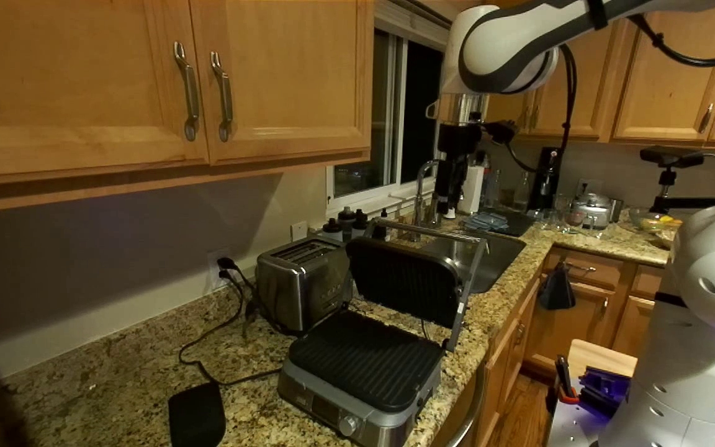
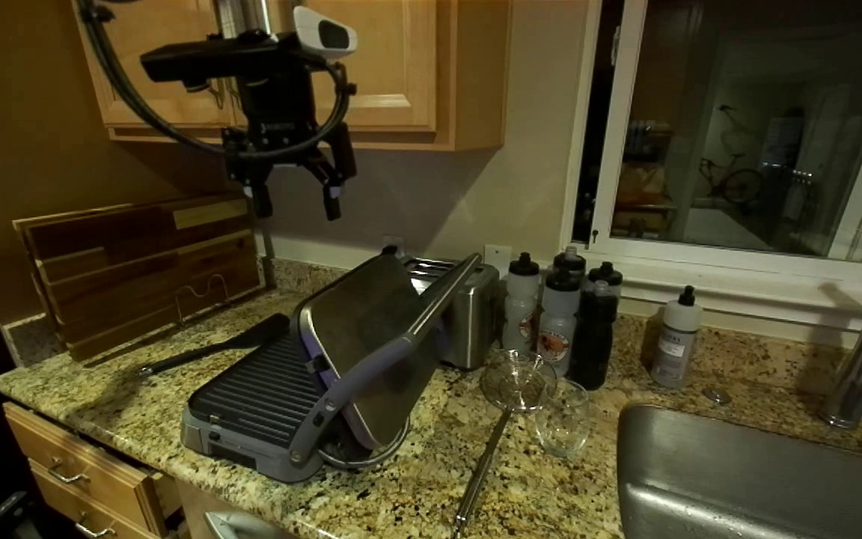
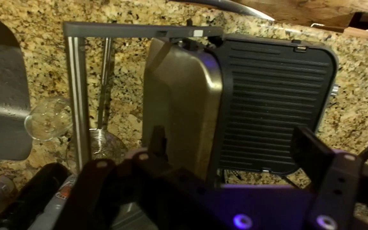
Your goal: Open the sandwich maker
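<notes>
The sandwich maker (image 1: 367,357) stands open on the granite counter, its dark ribbed lower plate (image 2: 259,397) facing up. It also shows in the wrist view (image 3: 273,86). Its lid (image 1: 404,279) is raised, its top leaning toward the lower plate, with the steel outer face visible (image 2: 393,329). The bar handle (image 2: 442,296) points up and back, away from the base; it also shows in the wrist view (image 3: 78,95). My gripper (image 2: 296,208) is open and empty, well above the sandwich maker. In the wrist view the spread fingers (image 3: 230,132) frame the lid and lower plate, touching neither.
The silver toaster (image 1: 301,282) stands beside the sandwich maker by the wall. Bottles (image 2: 557,322), a strainer (image 2: 487,464) and a glass (image 2: 562,419) stand between it and the sink (image 2: 760,479). Cutting boards (image 2: 139,277) and a black spatula (image 2: 214,350) are at the other end. Upper cabinets (image 1: 283,81) overhang.
</notes>
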`<state>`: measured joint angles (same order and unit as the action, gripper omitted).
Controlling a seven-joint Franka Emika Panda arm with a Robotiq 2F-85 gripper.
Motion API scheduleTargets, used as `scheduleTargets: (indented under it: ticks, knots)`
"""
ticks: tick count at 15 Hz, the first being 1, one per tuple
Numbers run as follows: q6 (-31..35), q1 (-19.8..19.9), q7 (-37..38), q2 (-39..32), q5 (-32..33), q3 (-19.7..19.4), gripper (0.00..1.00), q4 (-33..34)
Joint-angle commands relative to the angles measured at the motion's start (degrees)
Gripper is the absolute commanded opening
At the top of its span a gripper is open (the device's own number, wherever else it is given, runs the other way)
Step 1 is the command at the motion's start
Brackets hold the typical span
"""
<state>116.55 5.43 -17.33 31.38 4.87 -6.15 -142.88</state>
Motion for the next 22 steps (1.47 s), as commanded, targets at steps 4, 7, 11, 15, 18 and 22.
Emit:
scheduleTargets:
  ticks: [4, 7, 11, 15, 18, 22]
  knots:
    - [3.70, -5.53, 10.70, 2.88, -4.79, 5.63, 1.00, -6.40]
    - [5.92, -6.08, 13.46, 2.66, -5.79, 6.51, 1.00, -7.35]
    - [5.71, -5.89, 13.13, 0.77, -5.04, 6.18, 1.00, -5.95]
    - [6.09, -5.84, 13.46, 0.77, -5.11, 6.15, 1.00, -6.24]
    - [6.10, -5.84, 13.51, 0.77, -5.12, 6.15, 1.00, -6.24]
    - [6.11, -5.83, 13.54, 0.77, -5.13, 6.15, 1.00, -6.24]
